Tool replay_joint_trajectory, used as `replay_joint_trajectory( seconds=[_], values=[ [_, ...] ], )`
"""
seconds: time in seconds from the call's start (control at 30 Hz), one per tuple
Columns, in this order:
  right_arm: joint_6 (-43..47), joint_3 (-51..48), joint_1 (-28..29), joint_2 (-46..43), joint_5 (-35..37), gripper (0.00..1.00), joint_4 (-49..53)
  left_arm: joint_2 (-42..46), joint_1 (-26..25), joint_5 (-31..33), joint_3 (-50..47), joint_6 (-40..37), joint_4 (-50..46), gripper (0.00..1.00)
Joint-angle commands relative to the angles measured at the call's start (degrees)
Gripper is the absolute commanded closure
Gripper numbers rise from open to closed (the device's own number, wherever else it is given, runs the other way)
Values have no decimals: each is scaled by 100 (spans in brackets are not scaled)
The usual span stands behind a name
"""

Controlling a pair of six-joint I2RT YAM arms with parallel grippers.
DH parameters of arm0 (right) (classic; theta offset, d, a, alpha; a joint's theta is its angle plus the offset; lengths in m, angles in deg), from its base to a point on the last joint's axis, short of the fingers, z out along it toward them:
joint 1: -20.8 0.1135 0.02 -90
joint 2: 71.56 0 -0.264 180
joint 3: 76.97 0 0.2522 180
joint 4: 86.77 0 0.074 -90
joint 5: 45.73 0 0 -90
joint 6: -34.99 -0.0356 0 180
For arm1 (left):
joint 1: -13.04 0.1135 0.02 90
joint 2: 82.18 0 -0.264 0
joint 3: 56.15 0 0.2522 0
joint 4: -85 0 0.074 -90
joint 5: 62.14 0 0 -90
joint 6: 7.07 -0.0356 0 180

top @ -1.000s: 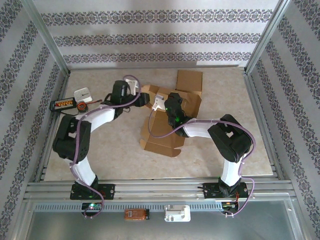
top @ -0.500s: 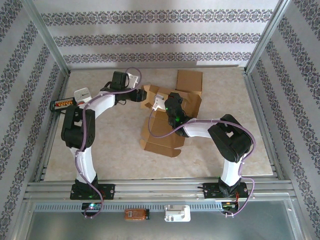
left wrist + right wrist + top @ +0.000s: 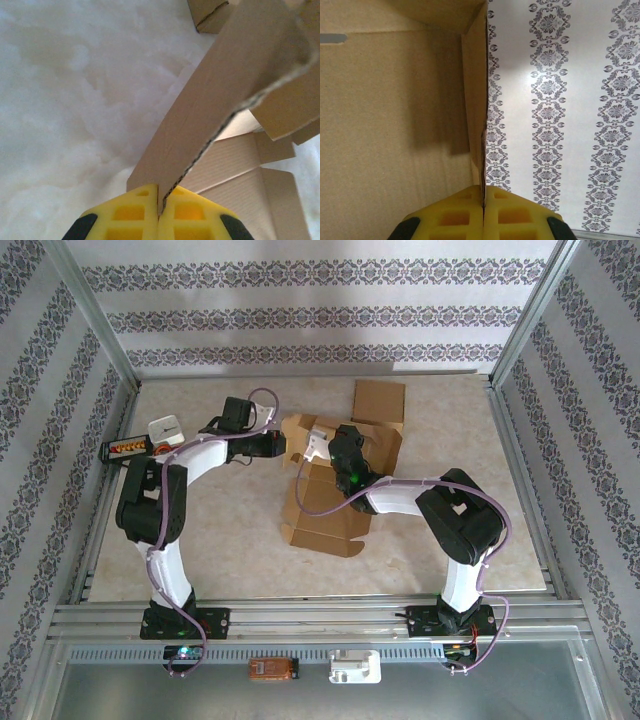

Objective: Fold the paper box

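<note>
Since half a second ago the left arm's wrist has slid a little toward the near side of the table [image 3: 200,540], and the right arm has stayed where it was. From above, the brown box [image 3: 325,508] lies open and only half made in the middle of the table, with one big piece sticking out toward the back. The left pincer [image 3: 280,444] reaches in from the left to the box's back left corner. The right pincer [image 3: 344,429] is just beside it, coming in from the right over the box. In the left wrist view the two yellow fingers [image 3: 125,215] are pressed together with a thin flap [image 3: 220,95] of card nipped between them. This flap goes up and away from the fingers and bends a little, and more of the box lies on the table under it. In the right wrist view the yellow fingers [image 3: 515,215] are squeezed tight too, with the edge of a box side [image 3: 475,100] caught between them. That side stands up straight, with the inside of the box to its left and the patterned wall [image 3: 570,100] to its right. At the left edge of the table, well away from the box, sit a small white thing [image 3: 166,427] and a long black thing [image 3: 125,448] with coloured dots.
</note>
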Motion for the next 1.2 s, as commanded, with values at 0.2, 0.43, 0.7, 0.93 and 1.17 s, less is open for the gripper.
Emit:
replay_joint_trajectory(
  seconds=[0.2, 0.43, 0.7, 0.93, 1.17],
  values=[
    [-228, 163, -50, -15, 287, 96, 96, 475, -150, -448, -386, 1971, 1208, 96],
    [-404, 279, -113, 11, 691, 99, 90, 861, -603, -235, -1241, 2831, 2284, 97],
    [-561, 199, -134, -54, 703, 99, -51, 1428, -1282, 808, -2092, 3293, 3094, 97],
    [-856, -56, -122, -235, 478, 95, -79, 1332, -1379, 1392, -2311, 3046, 3295, 97],
    [-1146, -530, -46, -624, 3, 87, -40, 764, -1324, 1408, -2243, 2252, 3926, 97]
  ],
)
